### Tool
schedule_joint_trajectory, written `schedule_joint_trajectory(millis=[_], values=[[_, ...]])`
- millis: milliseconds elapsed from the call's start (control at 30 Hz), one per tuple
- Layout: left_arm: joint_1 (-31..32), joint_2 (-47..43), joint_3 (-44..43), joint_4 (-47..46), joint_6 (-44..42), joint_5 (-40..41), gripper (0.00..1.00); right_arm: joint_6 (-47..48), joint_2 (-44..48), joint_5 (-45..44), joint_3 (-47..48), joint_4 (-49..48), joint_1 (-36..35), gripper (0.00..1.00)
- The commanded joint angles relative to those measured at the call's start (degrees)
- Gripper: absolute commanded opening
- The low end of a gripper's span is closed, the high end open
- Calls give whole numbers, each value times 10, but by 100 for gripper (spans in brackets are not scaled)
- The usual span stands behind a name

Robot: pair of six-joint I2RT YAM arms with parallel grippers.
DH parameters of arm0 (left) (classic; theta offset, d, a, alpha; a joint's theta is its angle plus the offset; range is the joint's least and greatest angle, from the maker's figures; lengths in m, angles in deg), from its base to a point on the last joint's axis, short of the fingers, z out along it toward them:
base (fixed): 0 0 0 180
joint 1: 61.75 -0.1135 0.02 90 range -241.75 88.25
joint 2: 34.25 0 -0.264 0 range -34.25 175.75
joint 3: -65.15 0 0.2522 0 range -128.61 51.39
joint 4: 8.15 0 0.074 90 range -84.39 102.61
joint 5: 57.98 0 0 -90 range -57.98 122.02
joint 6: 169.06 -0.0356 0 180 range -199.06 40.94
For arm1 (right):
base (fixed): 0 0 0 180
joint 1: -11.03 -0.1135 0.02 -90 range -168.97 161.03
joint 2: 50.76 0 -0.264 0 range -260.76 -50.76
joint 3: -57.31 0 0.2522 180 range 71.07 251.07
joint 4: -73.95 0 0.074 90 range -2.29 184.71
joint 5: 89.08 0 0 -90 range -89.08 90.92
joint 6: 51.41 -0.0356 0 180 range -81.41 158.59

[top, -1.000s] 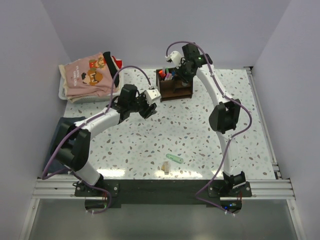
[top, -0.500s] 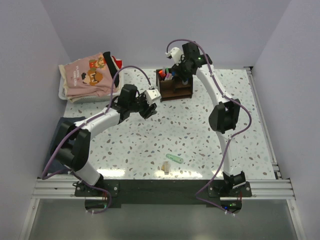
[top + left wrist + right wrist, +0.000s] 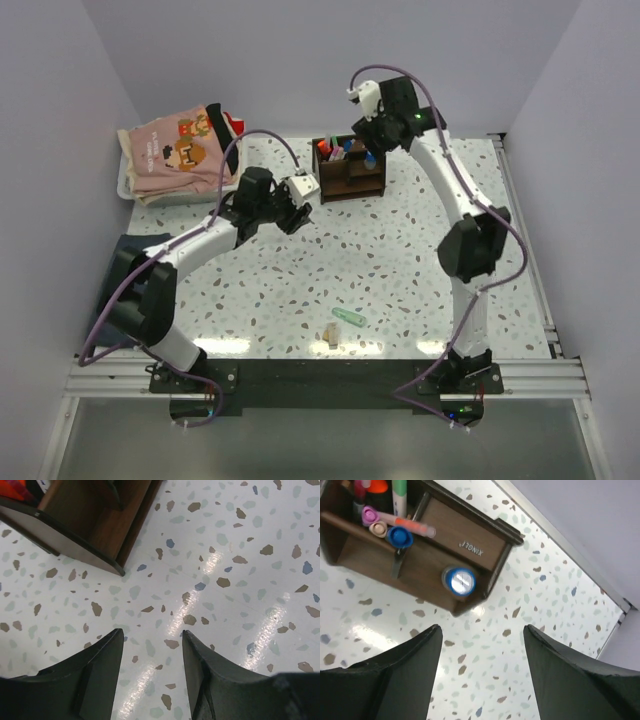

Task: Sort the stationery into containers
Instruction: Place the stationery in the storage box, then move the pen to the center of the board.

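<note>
Right arm is up over the organizer at the back of the worktop, and the right fingers are spread wide with nothing between them. Released, clearly. Below them in the wrist view a thick blue cylinder shows end-on, shiny top facing the camera, over the organizer's front part, away from the pens. I can't tell whether it stands in a compartment or is clear of the wood.

At one end of the organizer sits a bunch: an orange highlighter, a pink cap, a beige cap and a blue cap, all close together. The pink one leans across the divider.

The left arm reaches in low, just left of and in front of the organizer. The left fingers stand apart over bare speckled worktop, gripping nothing (the organizer's corner sits at the upper left of that wrist view, not touching them).

Two items are out on the worktop near the front edge, between the arm bases: a mint marker, and just beside it a beige pen, both lying flat and well apart from the organizer.

Far left at the back is a white tray with folded clothes heaped on it.
</note>
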Motion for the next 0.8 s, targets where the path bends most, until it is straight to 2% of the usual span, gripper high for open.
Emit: schedule_joint_trajectory(millis=[0, 33, 100, 133, 233, 367, 600, 767], values=[[-6, -63, 14, -35, 12, 62, 56, -77, 255, 21, -235, -101, 6, 69], [-7, -68, 20, -37, 17, 70, 56, -78, 353, 73, -383, -137, 6, 69], [-12, -83, 41, -39, 27, 78, 56, -60, 457, 151, -524, -219, 3, 69], [-13, -87, 48, -45, 31, 80, 56, -48, 532, 200, -625, -234, -1, 69], [-16, -103, 76, -53, 59, 85, 57, -16, 575, 229, -719, -212, -48, 66], [-18, -117, 97, -55, 92, 87, 57, -41, 526, 204, -739, -160, -116, 59], [-19, -137, 134, -86, 121, 134, 57, -211, 507, 86, -814, -235, -233, 62], [-21, -151, 159, -106, 131, 157, 57, -269, 497, 29, -838, -245, -315, 59]])
